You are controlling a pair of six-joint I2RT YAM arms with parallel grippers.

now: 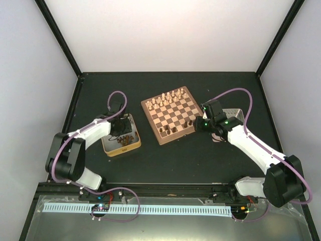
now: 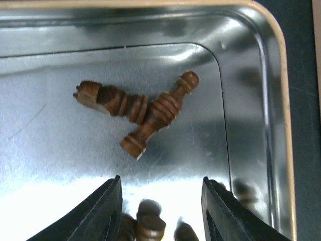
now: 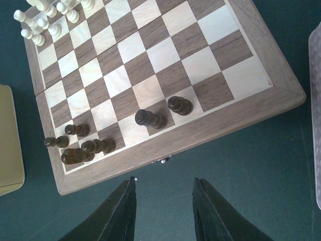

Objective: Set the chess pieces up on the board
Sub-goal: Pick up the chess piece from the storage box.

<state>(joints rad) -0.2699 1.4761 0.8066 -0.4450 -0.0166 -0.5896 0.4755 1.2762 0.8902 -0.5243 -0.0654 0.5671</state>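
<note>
Hovering just off the board's [image 3: 210,125] brown rim on its dark-piece side, the right gripper [image 3: 163,201] holds its fingers wide apart with nothing between them, over the bare dark table [image 3: 241,191]. Left of the board sits a yellow-rimmed tin [image 2: 251,100]. The left gripper [image 2: 160,201] is lowered into it, fingers also spread and gripping nothing. A few chess pieces [image 2: 135,108] lie on their sides in that tin: two are crossed and touching just past the fingertips, and others are blurred beneath them. On the board, two dark pieces stand apart in the rows nearest the rim, and four more cluster at the corner toward the tin. Pale chessmen [image 3: 45,20] crowd the board's far side. A pale basket [image 1: 233,113] lies right of the board, partly hidden by the right arm.
</note>
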